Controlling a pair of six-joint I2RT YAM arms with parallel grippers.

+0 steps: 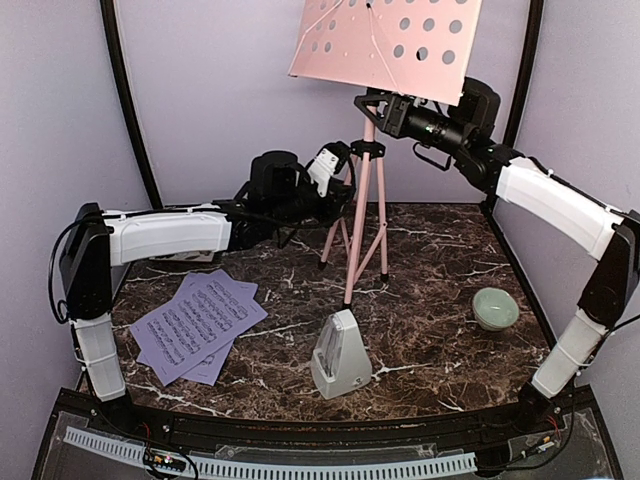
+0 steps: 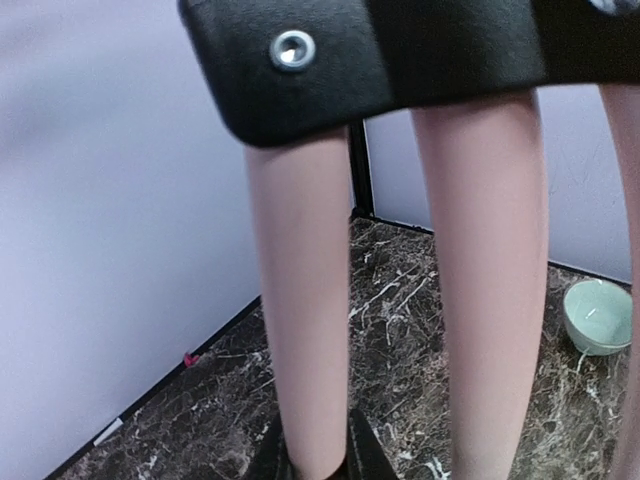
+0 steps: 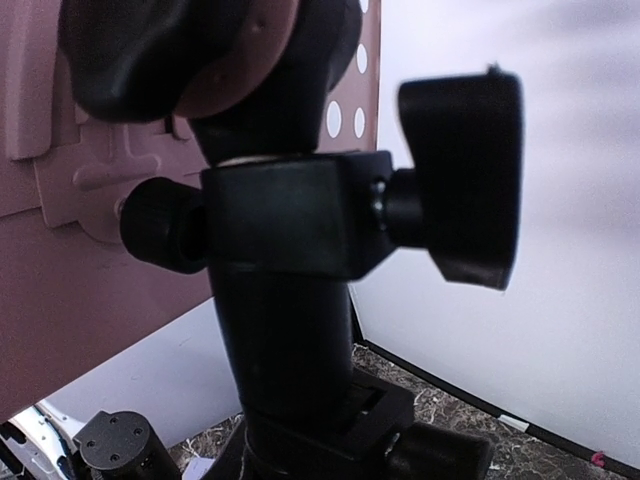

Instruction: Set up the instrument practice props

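The pink music stand [image 1: 362,200] stands on its tripod at the back middle, with its perforated desk [image 1: 385,45] tilted high up. My left gripper [image 1: 345,158] is at the tripod's hub; in the left wrist view it [image 2: 312,462] is shut around one pink leg [image 2: 300,300]. My right gripper [image 1: 378,105] is just under the desk; in the right wrist view it [image 3: 310,440] is shut on the stand's black neck [image 3: 290,330] below the knob [image 3: 460,190]. Lavender sheet-music pages [image 1: 195,325] lie flat at the front left. The grey-white metronome [image 1: 340,355] stands upright at the front middle.
A pale green bowl [image 1: 496,307] sits at the right, also showing in the left wrist view [image 2: 598,316]. Lavender walls close in the back and both sides. The dark marble tabletop [image 1: 430,260] ends at a black front rail.
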